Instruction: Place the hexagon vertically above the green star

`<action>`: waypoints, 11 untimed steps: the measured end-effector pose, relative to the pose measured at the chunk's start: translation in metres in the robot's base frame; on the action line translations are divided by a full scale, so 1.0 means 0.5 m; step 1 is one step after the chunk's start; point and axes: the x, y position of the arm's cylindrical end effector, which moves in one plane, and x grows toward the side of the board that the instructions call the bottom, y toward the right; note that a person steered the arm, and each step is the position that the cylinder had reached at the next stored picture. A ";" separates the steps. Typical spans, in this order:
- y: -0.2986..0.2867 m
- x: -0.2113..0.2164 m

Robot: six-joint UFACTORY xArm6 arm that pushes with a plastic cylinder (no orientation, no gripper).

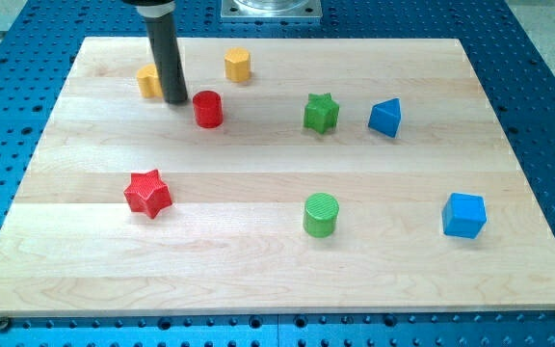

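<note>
A yellow hexagon [238, 65] sits near the view's top, left of centre. The green star [321, 113] lies to its right and lower, at upper centre. My tip [175, 99] rests on the board at the upper left, between a yellow block [148, 81] partly hidden behind the rod and a red cylinder [208, 109]. The tip is left of and below the hexagon, apart from it.
A blue block [385, 118] lies right of the green star. A red star [147, 193] is at the left middle, a green cylinder [321, 214] at lower centre, a blue cube [463, 214] at lower right. The wooden board [277, 280] sits on a blue perforated table.
</note>
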 end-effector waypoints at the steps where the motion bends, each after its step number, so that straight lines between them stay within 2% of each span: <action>1: 0.001 0.009; 3: -0.112 -0.143; 4: -0.124 -0.117; 7: -0.124 -0.129; 9: -0.043 -0.158; 11: 0.124 -0.168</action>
